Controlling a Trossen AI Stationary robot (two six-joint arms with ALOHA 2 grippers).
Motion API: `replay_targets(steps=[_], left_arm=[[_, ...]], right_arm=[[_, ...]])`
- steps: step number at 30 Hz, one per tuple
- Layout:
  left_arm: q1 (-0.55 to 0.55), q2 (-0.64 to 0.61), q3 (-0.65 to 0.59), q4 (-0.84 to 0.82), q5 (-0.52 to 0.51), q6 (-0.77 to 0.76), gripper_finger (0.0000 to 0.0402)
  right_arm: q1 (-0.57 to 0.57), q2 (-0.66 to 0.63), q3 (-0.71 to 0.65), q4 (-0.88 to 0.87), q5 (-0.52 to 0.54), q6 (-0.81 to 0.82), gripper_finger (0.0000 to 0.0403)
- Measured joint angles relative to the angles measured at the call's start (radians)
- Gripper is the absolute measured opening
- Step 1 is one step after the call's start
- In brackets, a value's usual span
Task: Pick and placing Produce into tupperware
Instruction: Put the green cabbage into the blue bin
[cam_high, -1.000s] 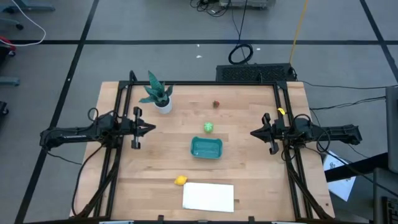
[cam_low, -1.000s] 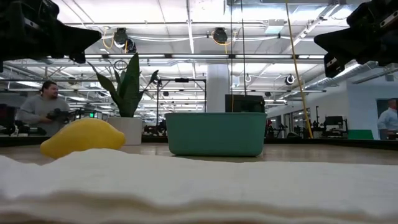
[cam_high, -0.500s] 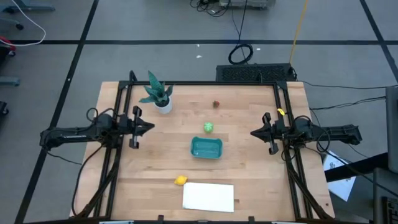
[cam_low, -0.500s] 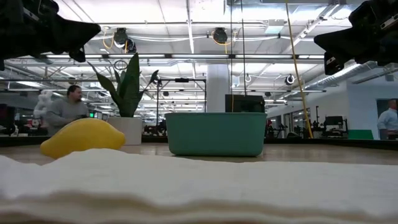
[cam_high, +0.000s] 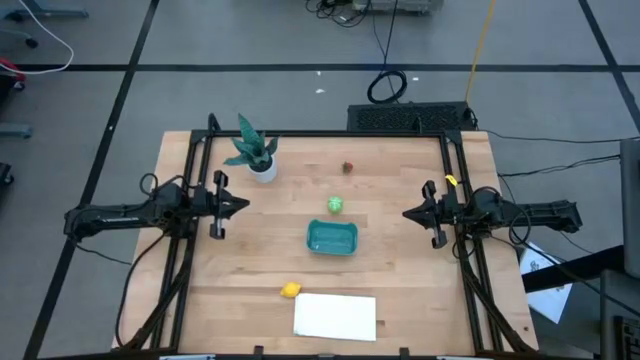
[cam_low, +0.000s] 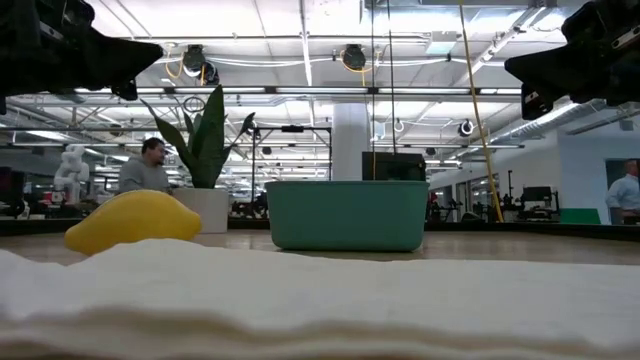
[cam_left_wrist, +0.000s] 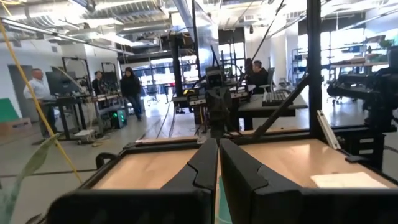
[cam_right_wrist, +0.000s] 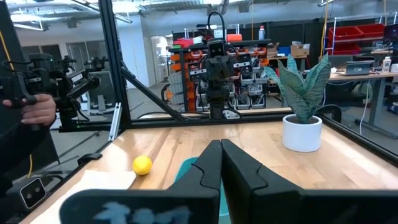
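The teal tupperware stands at the table's middle, with nothing showing inside it. The light green ball rests on the wood just beyond it, and the tiny dark red piece lies farther back. The yellow lemon lies near the front edge, also seen as lemon and lemon. My left gripper hovers shut at the left side, pointing level toward the middle. My right gripper hovers shut at the right side, facing it. Both wrist views show the fingers pressed together: left gripper, right gripper.
A potted green plant stands at the far left. A flat white sheet lies at the front edge beside the lemon. A black frame runs along both sides and the back of the table. People stand in the room behind.
Both arms have kept still and the produce has not moved. In the low view a person in the room behind the table has walked to the right.
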Motion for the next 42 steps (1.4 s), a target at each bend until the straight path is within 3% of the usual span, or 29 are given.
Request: replay_targets(steps=[6, 32, 42], left_arm=[[0.000, 0.000, 0.000, 0.003, -0.050, 0.003, 0.0026], [0.000, 0.000, 0.000, 0.018, -0.046, -0.037, 0.0026], [0.000, 0.000, 0.000, 0.022, -0.045, -0.018, 0.0026]], right_arm=[[0.000, 0.000, 0.000, 0.006, 0.000, -0.018, 0.0000], [0.000, 0.042, 0.001, 0.027, 0.034, 0.031, 0.0002], [0.000, 0.194, 0.068, 0.120, 0.129, 0.025, 0.0085]])
